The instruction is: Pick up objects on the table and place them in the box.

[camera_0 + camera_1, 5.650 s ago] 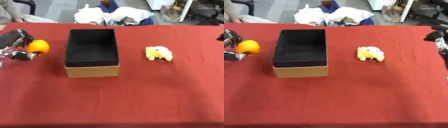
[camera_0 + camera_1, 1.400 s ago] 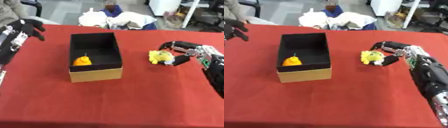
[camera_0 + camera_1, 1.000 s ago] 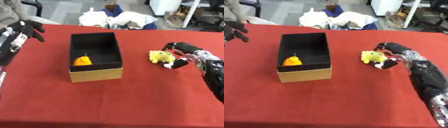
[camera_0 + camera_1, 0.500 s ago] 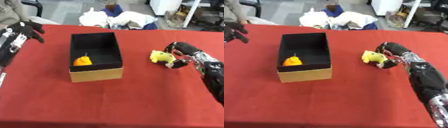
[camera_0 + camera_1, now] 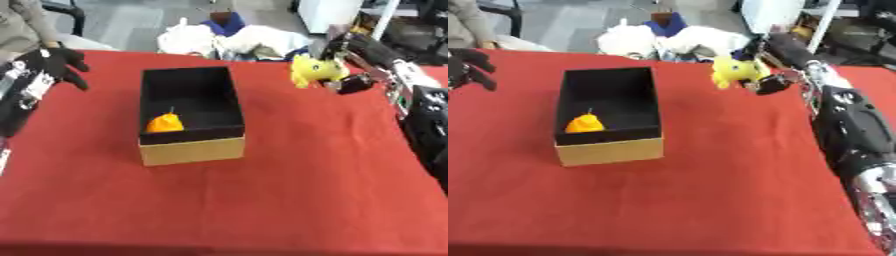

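Red table (image 5: 289, 180) fills view. Left hand (image 5: 58, 62) idle at left edge, fingers relaxed, empty. Box (image 5: 191, 114) centre-left, orange object (image 5: 164, 122) already inside. Right hand (image 5: 350, 60) grips yellow toy (image 5: 313, 70), raised right of box; placing it remains.

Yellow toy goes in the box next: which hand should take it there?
The right hand: it is already shut on the yellow toy, lifted right of the box. The left hand hangs open, far on the box's other side.
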`<move>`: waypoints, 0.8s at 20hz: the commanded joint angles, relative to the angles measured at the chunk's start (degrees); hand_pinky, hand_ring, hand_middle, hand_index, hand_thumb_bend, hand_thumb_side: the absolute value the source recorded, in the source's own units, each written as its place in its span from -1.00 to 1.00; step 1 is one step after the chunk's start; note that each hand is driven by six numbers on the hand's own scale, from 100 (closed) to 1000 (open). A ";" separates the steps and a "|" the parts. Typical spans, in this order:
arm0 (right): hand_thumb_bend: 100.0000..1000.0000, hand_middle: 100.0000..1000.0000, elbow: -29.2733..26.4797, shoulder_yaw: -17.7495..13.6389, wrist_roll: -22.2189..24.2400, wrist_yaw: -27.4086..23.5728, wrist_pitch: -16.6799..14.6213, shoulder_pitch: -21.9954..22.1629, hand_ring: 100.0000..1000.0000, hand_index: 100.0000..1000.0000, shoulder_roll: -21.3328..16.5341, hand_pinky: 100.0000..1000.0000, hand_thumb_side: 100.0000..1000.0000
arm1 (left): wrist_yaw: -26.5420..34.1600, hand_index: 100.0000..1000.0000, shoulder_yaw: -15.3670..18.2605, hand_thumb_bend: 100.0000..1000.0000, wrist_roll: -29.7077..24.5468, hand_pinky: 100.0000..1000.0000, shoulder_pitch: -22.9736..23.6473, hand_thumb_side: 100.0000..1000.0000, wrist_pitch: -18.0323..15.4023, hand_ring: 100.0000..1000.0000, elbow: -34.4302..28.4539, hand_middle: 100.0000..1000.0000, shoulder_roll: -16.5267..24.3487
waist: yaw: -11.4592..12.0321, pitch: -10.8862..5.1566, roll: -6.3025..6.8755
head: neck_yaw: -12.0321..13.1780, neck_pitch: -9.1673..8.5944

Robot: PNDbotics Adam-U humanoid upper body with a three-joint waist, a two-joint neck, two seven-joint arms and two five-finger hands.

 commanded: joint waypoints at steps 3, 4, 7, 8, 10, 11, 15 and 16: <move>-0.46 -0.19 -3.02 1.04 4.16 -1.06 -1.67 -4.32 0.19 -0.19 4.31 0.31 -1.00 | 1.19 0.49 0.08 -0.92 -0.53 0.27 -1.23 0.42 -0.44 -0.02 -2.77 0.15 0.55 | 0.97 -0.88 0.30 | -0.96 0.28; -0.48 -0.18 -2.99 1.07 4.67 -0.59 -1.72 -4.71 0.20 -0.19 5.41 0.31 -1.00 | 1.47 0.49 0.00 -0.93 -0.55 0.27 -1.43 0.40 -0.50 -0.02 -3.14 0.15 0.44 | 1.26 -0.84 0.35 | -1.16 0.28; -0.55 -0.18 -2.46 0.92 5.77 1.29 -1.49 -5.23 0.19 -0.18 9.05 0.31 -1.00 | 2.31 0.49 -0.29 -0.95 -0.73 0.27 -2.02 0.39 -0.64 -0.02 -4.33 0.15 0.08 | 2.28 -0.62 0.61 | -1.74 0.28; -0.59 -0.18 -2.31 0.81 5.97 1.94 -1.36 -5.19 0.19 -0.18 10.11 0.31 -1.00 | 2.51 0.49 -0.33 -0.95 -0.79 0.27 -2.14 0.38 -0.65 -0.02 -4.62 0.15 -0.01 | 2.55 -0.55 0.68 | -1.94 0.28; -0.65 -0.17 -1.92 0.67 6.41 3.45 -1.01 -4.87 0.20 -0.16 12.37 0.32 -0.97 | 2.89 0.49 -0.37 -0.95 -0.83 0.27 -2.45 0.37 -0.58 -0.02 -5.04 0.15 -0.24 | 3.05 -0.44 0.82 | -2.34 0.28; -0.66 -0.16 -1.80 0.61 6.56 4.30 -0.80 -4.58 0.20 -0.14 13.48 0.32 -0.94 | 3.05 0.49 -0.39 -0.95 -0.84 0.27 -2.61 0.37 -0.52 -0.02 -5.17 0.15 -0.36 | 3.26 -0.39 0.90 | -2.49 0.28; -0.65 -0.07 -1.57 0.65 7.04 8.78 -0.07 -3.29 0.24 0.00 17.51 0.33 -0.67 | 3.34 0.48 -0.52 -0.94 -0.91 0.27 -3.01 0.38 -0.28 -0.02 -5.29 0.15 -0.82 | 3.64 -0.25 1.13 | -3.06 0.28; -0.60 -0.01 -1.59 0.70 7.07 10.01 -0.06 -2.97 0.27 0.07 18.35 0.34 -0.56 | 3.33 0.48 -0.55 -0.94 -0.93 0.27 -3.04 0.38 -0.21 -0.02 -5.25 0.15 -0.95 | 3.66 -0.22 1.17 | -3.14 0.28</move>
